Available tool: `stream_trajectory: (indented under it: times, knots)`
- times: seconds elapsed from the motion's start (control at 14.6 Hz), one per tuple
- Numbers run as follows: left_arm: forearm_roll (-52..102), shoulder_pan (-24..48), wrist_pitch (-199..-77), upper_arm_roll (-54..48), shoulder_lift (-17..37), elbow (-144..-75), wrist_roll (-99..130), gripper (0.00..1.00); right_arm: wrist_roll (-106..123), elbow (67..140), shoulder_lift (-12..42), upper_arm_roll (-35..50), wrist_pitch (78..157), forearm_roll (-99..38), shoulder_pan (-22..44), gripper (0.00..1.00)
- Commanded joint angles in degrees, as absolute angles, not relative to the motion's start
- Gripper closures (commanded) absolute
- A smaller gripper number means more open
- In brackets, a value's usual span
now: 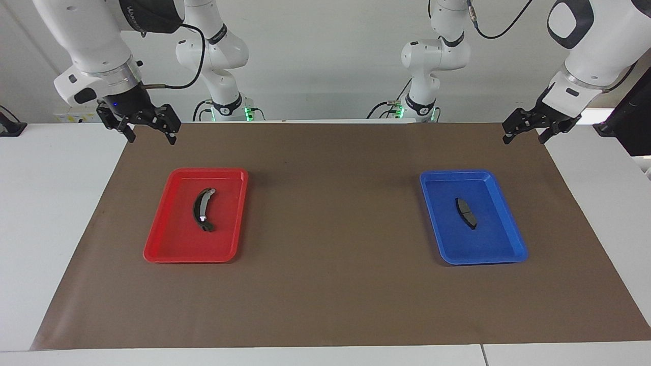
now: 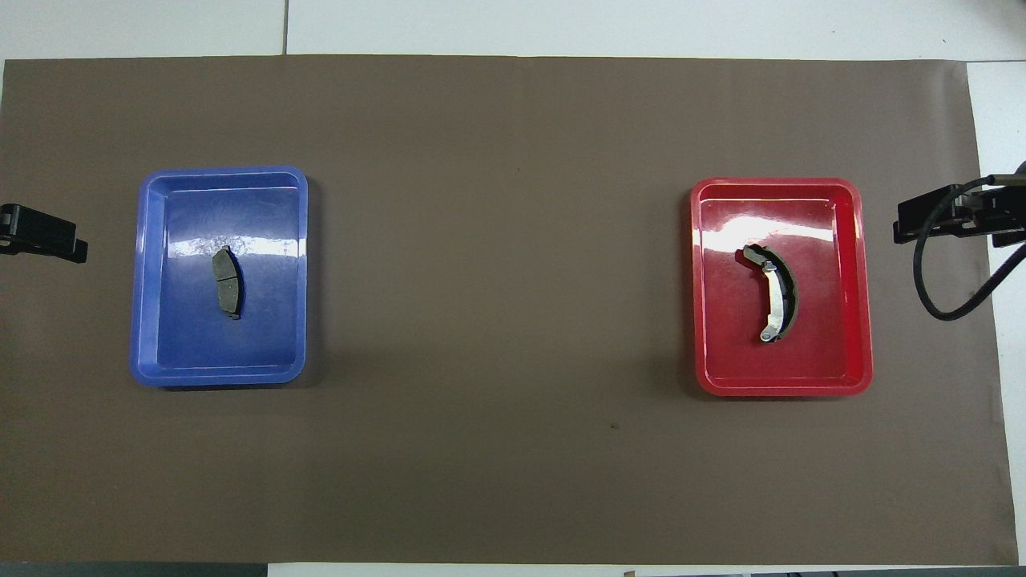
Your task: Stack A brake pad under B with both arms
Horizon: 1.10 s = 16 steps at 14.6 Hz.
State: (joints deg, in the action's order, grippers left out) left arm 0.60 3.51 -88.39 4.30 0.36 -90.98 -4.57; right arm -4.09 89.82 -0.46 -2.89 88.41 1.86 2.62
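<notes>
The A brake pad (image 1: pixel 466 212) (image 2: pixel 227 282), short and dark grey, lies alone in the blue tray (image 1: pixel 457 174) (image 2: pixel 224 172) toward the left arm's end. B (image 1: pixel 197 207) (image 2: pixel 773 296), a long black crescent with a pale strip, lies in the red tray (image 1: pixel 208 172) (image 2: pixel 773 183) toward the right arm's end. My left gripper (image 1: pixel 524 137) (image 2: pixel 44 236) hangs open and empty over the mat's corner by the blue tray, well apart from it. My right gripper (image 1: pixel 151 136) (image 2: pixel 946 220) hangs open and empty over the mat's corner by the red tray.
A brown mat (image 1: pixel 330 229) covers most of the white table (image 1: pixel 56 213). The two trays sit far apart with bare mat between them. A black cable (image 2: pixel 930 288) loops from the right gripper. A dark object (image 1: pixel 630 122) stands off the mat at the left arm's end.
</notes>
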Motion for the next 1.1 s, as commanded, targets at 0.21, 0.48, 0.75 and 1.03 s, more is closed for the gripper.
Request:
stream_trajectory:
  times: [0.21, 0.48, 0.75, 1.03]
  knots:
    - [-0.53, 4.13, -91.41, 4.22, -2.46, -95.19, -3.78, 0.01, -3.25, 90.26, -1.05, -2.64, 88.15, 1.85, 2.2, 0.0]
    - [-0.53, 4.13, -98.77, 4.22, -5.09, -102.28, -3.69, 0.01, -3.25, 90.26, -1.05, -2.64, 88.15, 1.85, 2.2, 0.0]
    - [-0.53, 4.13, -108.17, 4.13, -4.48, -109.49, -2.72, 0.01, -3.25, 90.53, -1.14, -2.64, 88.15, 1.85, 2.11, 0.0]
    - [-0.53, 5.88, -118.72, 4.13, -1.15, -115.57, 0.08, 0.01, -3.25, 90.53, -1.14, -2.64, 88.15, 1.85, 2.11, 0.0]
